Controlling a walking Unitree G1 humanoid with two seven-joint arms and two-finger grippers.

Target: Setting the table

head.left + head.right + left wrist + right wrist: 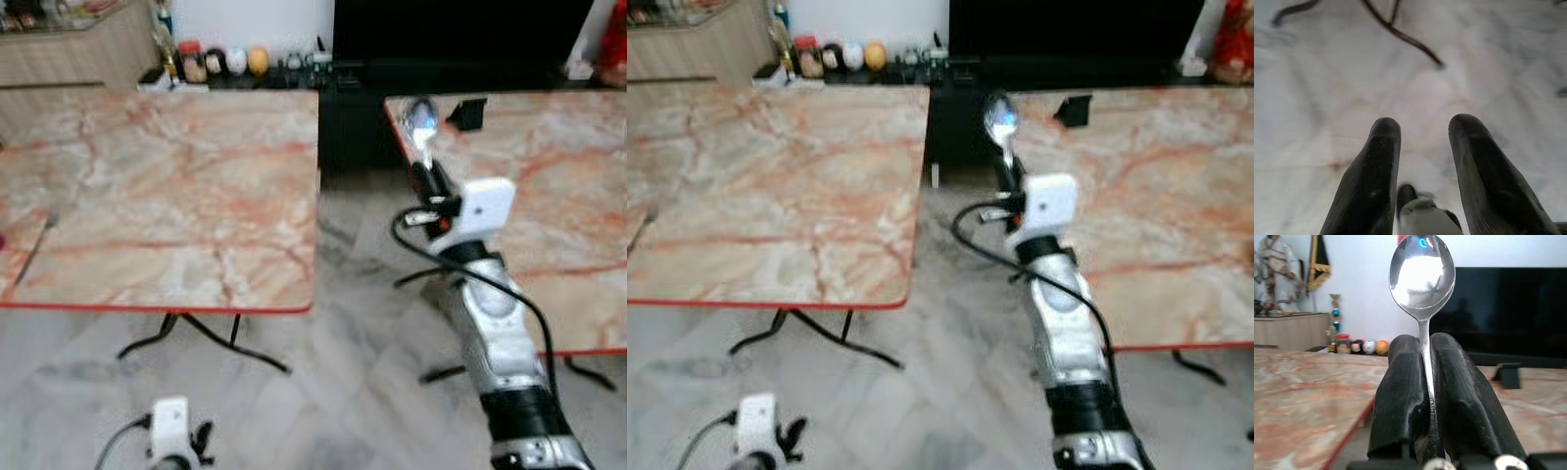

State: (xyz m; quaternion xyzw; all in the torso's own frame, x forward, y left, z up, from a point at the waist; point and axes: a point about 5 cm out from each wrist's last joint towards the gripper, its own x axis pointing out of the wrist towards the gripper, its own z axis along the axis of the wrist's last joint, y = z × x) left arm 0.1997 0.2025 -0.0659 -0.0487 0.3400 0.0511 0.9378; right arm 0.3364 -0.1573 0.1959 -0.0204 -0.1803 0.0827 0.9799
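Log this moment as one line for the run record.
right claw: shut on spoon, raised over gap between tables | left claw: open, low over floor | left table: one utensil near its left edge

Left table (pixel 167 196): stood at about 10 o'clock, a pink-veined marble top with a red edge on black legs.
On left table: a thin dark utensil (pixel 37 247) lay near its 9 o'clock edge; too blurred to tell its kind.
Right table (pixel 558 196): stood at about 2 o'clock, same marble top, apart from the left one.
On right table: a small black stand (pixel 468 114) sat near its far corner, at 12 o'clock.
Floor (pixel 333 392): was grey-white marble, with the tables' black feet on it.
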